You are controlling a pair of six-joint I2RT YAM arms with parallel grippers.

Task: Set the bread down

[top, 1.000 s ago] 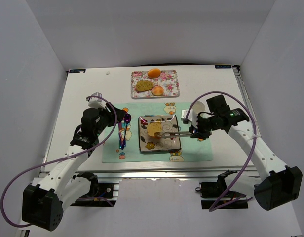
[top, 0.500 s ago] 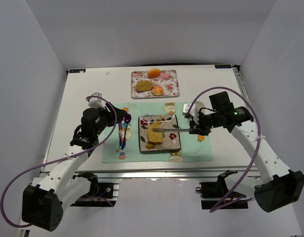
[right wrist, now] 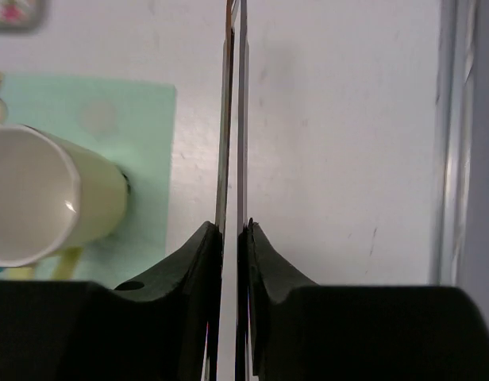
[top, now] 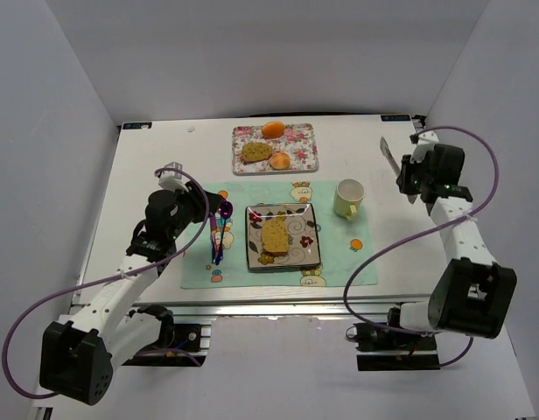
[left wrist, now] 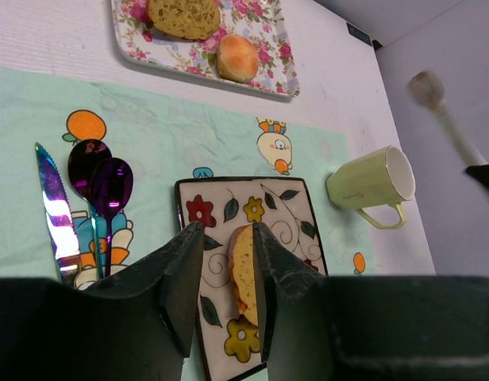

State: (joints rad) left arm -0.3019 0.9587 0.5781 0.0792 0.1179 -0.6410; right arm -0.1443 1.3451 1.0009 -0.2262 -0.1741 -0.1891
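Note:
The bread [top: 274, 236] is a golden-tan slice lying flat on the square flowered plate [top: 308, 255] in the middle of the green mat. My left gripper [top: 219, 208] hovers left of the plate, above the cutlery. In the left wrist view its jaws [left wrist: 227, 230] stand apart with nothing between them, and the bread [left wrist: 243, 270] shows on the plate [left wrist: 302, 230] beyond the gap. My right gripper [top: 408, 175] is raised at the table's back right, shut on metal tongs [top: 386, 156]. The tongs [right wrist: 232, 119] run as two thin strips out from between my right gripper's [right wrist: 232, 226] pads.
A pale green cup [top: 347, 198] stands upright right of the plate. The floral tray [top: 311, 159] at the back holds a dark bread piece [top: 255, 152] and a bun [top: 279, 161]; an orange [top: 272, 129] sits behind. A knife [left wrist: 58, 214] and purple spoons [left wrist: 109, 186] lie left of the plate.
The tongs let the bread down flat on the plate, then the right arm swung them away to the back right, uncovering the cup. The left arm stayed put.

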